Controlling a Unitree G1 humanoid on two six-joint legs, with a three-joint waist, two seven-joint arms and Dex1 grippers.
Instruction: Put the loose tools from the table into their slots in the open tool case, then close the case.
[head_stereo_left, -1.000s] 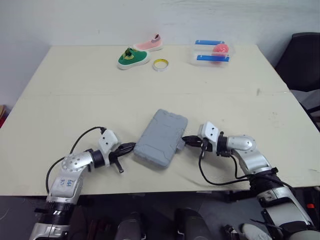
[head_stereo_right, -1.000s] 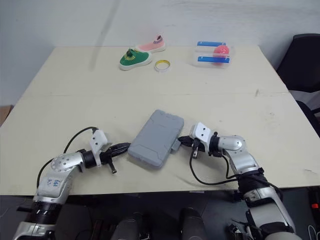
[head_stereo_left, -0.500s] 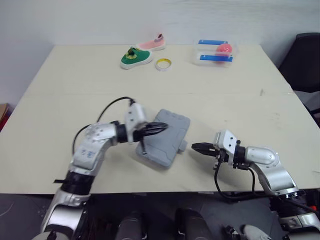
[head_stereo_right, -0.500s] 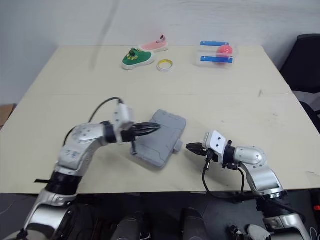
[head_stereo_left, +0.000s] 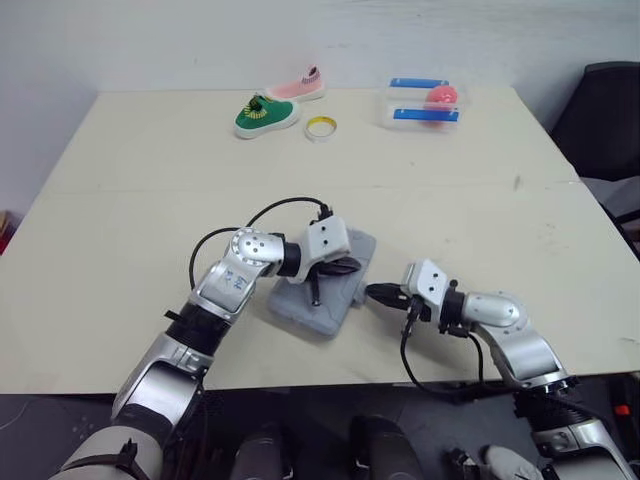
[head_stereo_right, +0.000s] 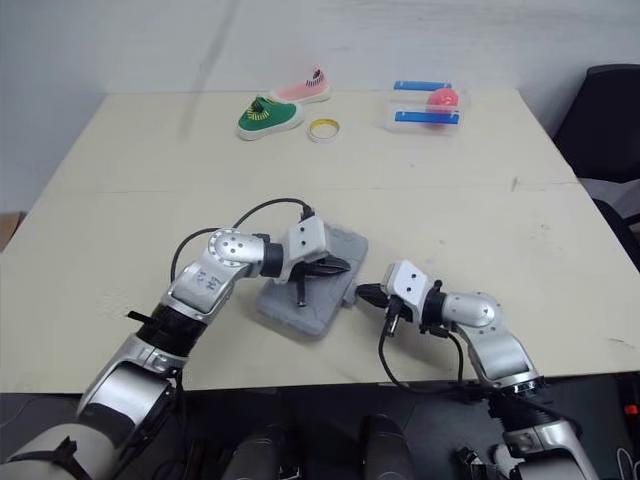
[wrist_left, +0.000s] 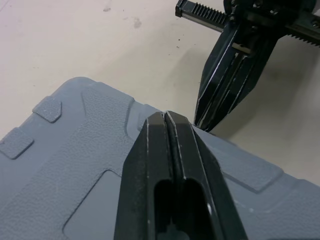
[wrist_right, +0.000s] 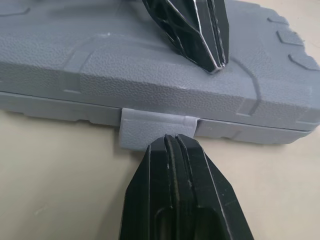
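We see the grey moulded plastic tool case (head_stereo_left: 298, 303) lying closed near the middle of the beige table's (head_stereo_left: 150, 200) front edge. On the left gripper (head_stereo_left: 350, 267) the fingers are pressed together, holding nothing, tips on the case lid. On the right gripper (head_stereo_left: 374, 292) the fingers are also together and empty, tips at the small grey latch tab (wrist_right: 157, 131) on the case's right side. A green shoe (head_stereo_left: 265, 115), pink shoe (head_stereo_left: 297, 90), yellow tape ring (head_stereo_left: 321, 128) and clear plastic box (head_stereo_left: 420, 103) sit along the far edge.
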